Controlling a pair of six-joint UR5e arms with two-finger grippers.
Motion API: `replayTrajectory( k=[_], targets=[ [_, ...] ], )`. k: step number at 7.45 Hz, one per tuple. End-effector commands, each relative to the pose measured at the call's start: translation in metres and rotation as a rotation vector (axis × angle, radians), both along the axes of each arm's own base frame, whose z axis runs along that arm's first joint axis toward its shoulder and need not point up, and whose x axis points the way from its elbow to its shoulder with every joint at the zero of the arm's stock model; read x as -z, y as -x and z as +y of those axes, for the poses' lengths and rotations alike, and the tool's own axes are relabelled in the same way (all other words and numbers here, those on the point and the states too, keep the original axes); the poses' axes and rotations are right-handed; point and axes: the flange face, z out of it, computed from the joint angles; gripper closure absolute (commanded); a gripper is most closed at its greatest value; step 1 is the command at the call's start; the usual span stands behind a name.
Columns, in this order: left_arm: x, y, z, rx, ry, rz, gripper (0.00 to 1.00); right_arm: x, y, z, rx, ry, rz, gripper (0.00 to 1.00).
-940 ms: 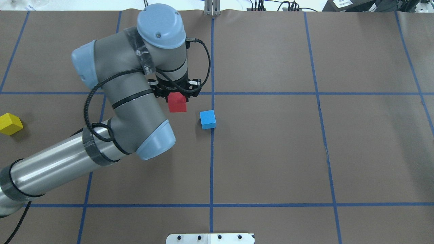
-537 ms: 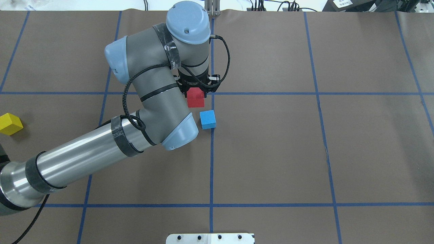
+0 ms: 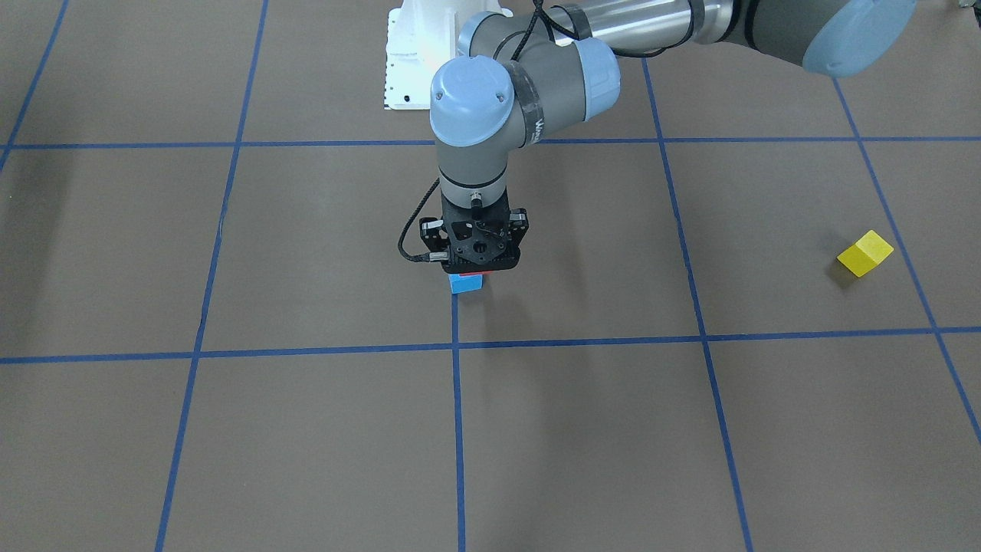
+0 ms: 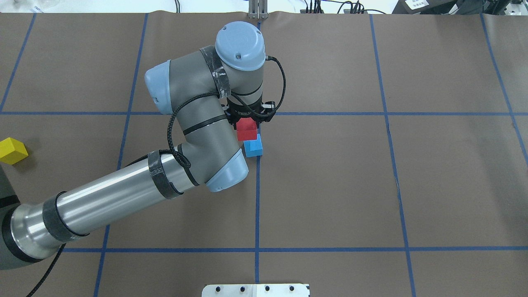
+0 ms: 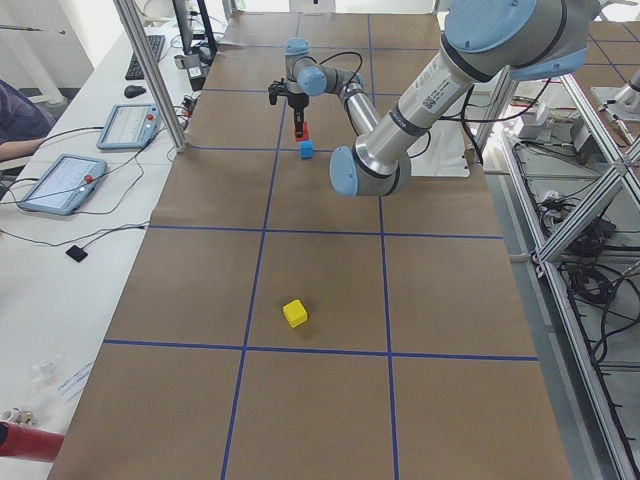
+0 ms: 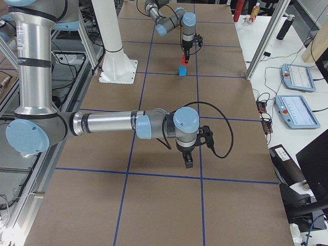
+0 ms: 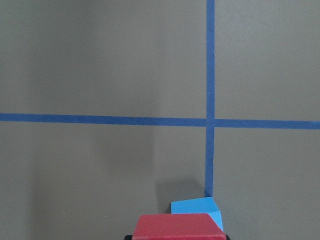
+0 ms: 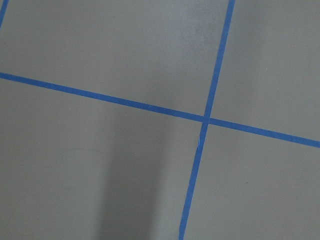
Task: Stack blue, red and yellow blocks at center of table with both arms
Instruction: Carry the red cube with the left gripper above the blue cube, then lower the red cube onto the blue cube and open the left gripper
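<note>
My left gripper (image 4: 248, 122) is shut on the red block (image 4: 246, 129) and holds it in the air just over the blue block (image 4: 253, 149), a little toward the far left of it. The blue block lies at the table's centre, by the crossing of blue tape lines. In the left wrist view the red block (image 7: 177, 226) fills the bottom edge with the blue block (image 7: 197, 206) just beyond it. The yellow block (image 4: 12, 150) lies alone at the table's left edge. My right gripper (image 6: 188, 163) shows only in the exterior right view, pointing down over bare table; I cannot tell whether it is open.
The brown table cover is marked by a grid of blue tape lines (image 4: 258, 198). A white base plate (image 4: 255, 290) sits at the near edge. Tablets (image 5: 60, 182) and cables lie on the side bench beyond the table.
My left arm has carried the red block to the right and nearer, from left of the blue block to just above it. The blue and yellow blocks have not moved.
</note>
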Motion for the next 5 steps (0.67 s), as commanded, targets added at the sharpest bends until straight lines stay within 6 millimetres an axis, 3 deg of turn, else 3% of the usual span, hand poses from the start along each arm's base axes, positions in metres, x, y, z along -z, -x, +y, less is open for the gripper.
replayTrajectory(
  k=[1,5],
  targets=[
    [-0.005,-0.012,0.007,-0.008,0.012,-0.006,1.00,0.001,0.000,0.001,0.002,-0.004,0.000,0.00],
    [-0.014,-0.026,0.002,0.053,0.053,0.037,1.00,0.002,0.000,0.000,0.002,-0.006,0.000,0.00]
  ],
)
